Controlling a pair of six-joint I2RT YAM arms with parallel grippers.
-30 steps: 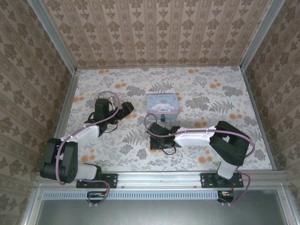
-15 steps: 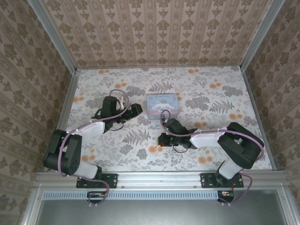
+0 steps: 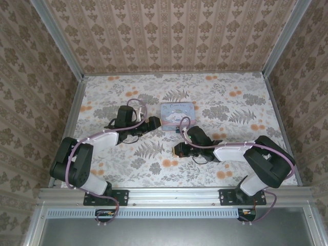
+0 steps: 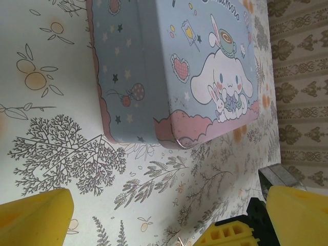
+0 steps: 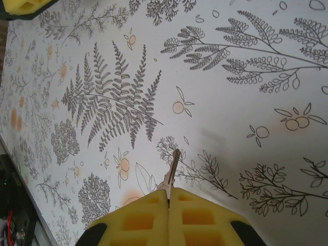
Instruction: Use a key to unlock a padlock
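Brass-toned key [image 5: 172, 166]: thin, stiff, probably light and slippery (hold the bow, spare the blade).
Top view: my right gripper [image 3: 179, 150] low over the floral surface [image 3: 102, 92], tin [image 3: 178, 113] just beyond, open room nearside.
Left wrist: my left gripper [image 4: 166, 205] spread wide beside the tin.
Right wrist: pads [image 5: 143, 215] clamp the key's bow, blade jutting free.

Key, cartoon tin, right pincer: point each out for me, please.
right pincer [image 5: 169, 196]: right wrist view, at the seam of its closed yellow tips.
key [image 5: 173, 165]: right wrist view, on the shaft sticking out beyond that seam.
cartoon tin [image 4: 202, 51]: left wrist view, on its printed lid.
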